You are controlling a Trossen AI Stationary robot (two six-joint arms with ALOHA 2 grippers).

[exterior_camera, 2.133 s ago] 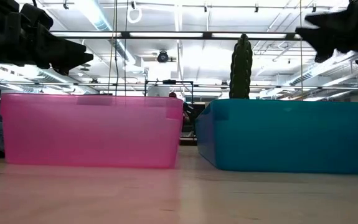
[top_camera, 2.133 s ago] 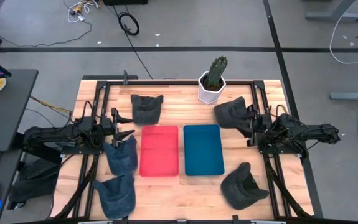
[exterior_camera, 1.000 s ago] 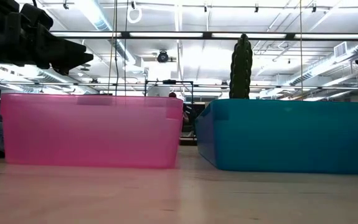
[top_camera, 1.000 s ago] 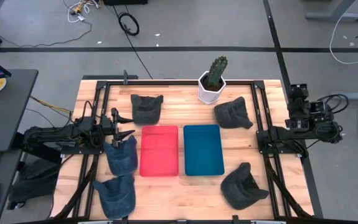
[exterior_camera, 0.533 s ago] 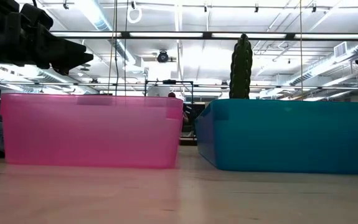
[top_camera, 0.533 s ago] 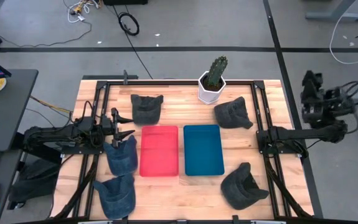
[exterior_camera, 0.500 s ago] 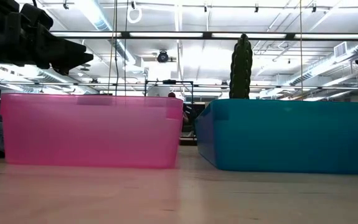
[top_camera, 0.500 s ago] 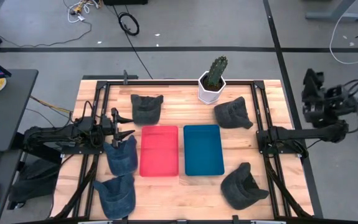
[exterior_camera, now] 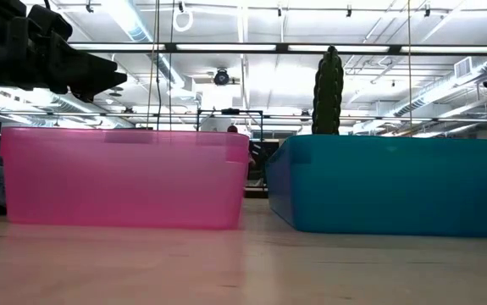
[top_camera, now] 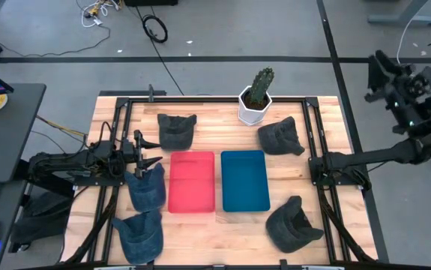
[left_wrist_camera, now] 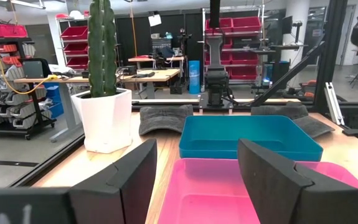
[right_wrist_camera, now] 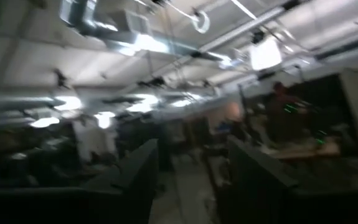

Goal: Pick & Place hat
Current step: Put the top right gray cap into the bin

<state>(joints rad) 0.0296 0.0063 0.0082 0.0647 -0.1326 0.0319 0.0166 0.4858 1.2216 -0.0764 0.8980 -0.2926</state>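
Left gripper [top_camera: 154, 152] hovers over the wooden table's [top_camera: 327, 217] left side, just left of the pink rectangular plastic bin [top_camera: 192, 181], fingers spread apart, nothing between them. Directly below it lies a dark denim cap [top_camera: 146, 186], touching or nearly touching the pink bin's left wall. A second dark denim cap [top_camera: 139, 233] sits at the near-left corner. A third, dark grey cap [top_camera: 176, 130] lies at the far side, just beyond the pink bin.

Centre: pink bin and teal rectangular plastic bin [top_camera: 244, 180] stand side by side, a narrow gap between them. No hat is visible inside either.

Far centre: green cactus in a white pot [top_camera: 256, 95], upright, beyond the teal bin.

Right side: a dark grey cap [top_camera: 280, 136] lies just right of the pot, near the teal bin's far-right corner. Another dark grey cap [top_camera: 291, 224] lies at the near right.

Right gripper [top_camera: 378, 76] is raised well off the table beyond its right edge, pointing away from the table toward the ceiling; fingers parted, empty.
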